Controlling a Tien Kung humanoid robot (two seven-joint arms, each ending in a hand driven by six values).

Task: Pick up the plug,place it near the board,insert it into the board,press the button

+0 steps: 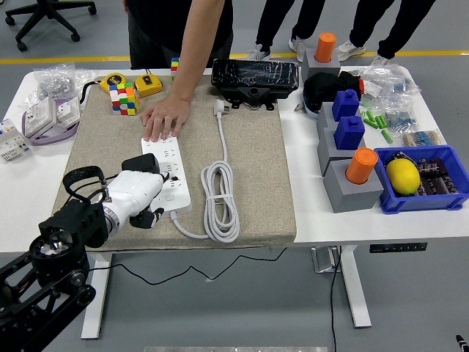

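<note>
A lab or workshop: yellow floor tape [73, 60], an office chair [51, 16] at eleven o'clock, parts bins [425, 192] on the surface [322, 213].

There were 1 white power strip [171, 174], 1 black plug [140, 162], 1 coiled cable [221, 199], 2 orange cylinders [361, 166], 2 blue blocks [349, 133], 1 lemon [402, 176], 2 colour cubes [124, 98].

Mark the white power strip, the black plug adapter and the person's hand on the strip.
white power strip [176, 165], head view, on its socket face.
black plug adapter [141, 163], head view, on its top.
person's hand [165, 119], head view, on its back.
</note>
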